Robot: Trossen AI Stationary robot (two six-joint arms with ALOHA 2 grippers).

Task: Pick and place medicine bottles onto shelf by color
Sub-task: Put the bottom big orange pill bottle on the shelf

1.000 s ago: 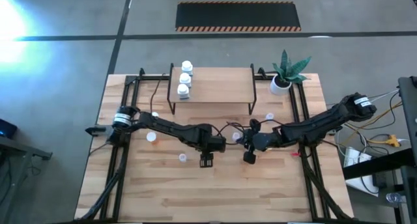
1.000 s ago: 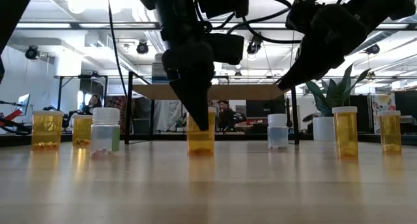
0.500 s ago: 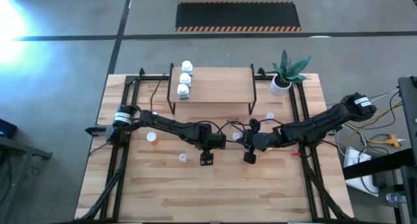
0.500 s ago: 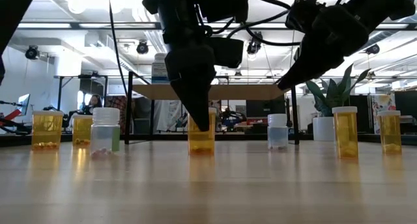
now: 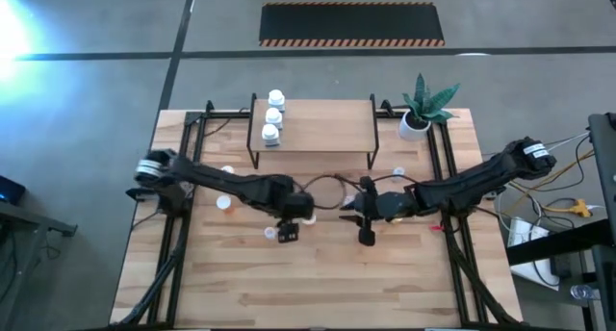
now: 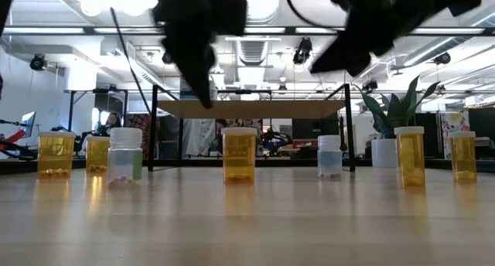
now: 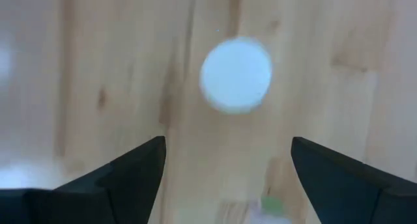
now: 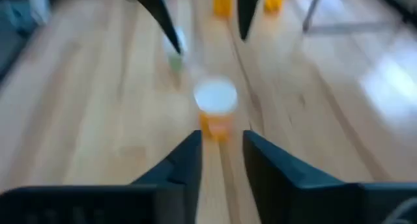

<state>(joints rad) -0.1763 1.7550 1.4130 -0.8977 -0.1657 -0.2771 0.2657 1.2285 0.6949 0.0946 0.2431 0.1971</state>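
Observation:
An orange bottle with a white cap (image 6: 238, 154) stands on its base mid-table; it also shows just ahead of my right gripper's fingers in the right wrist view (image 8: 215, 113). My right gripper (image 5: 366, 236) is open, raised and empty. My left gripper (image 5: 287, 232) is open and empty, hovering above the table beside a pale bottle (image 5: 269, 233); its wrist view looks down on a white cap (image 7: 236, 74) between and beyond its spread fingers. Three white bottles (image 5: 273, 115) stand in a row on the left end of the shelf (image 5: 322, 129).
Other orange bottles stand on the table at the left (image 6: 56, 154) (image 6: 97, 153) and right (image 6: 410, 156) (image 6: 462, 156). A pale bottle with a green label (image 6: 125, 156) and a small pale one (image 6: 330, 156) stand between. A potted plant (image 5: 422, 108) stands right of the shelf.
My left gripper has risen from just above the middle orange bottle and gone toward the table's left edge; that bottle now stands uncovered in the low view. My right gripper has risen a little.

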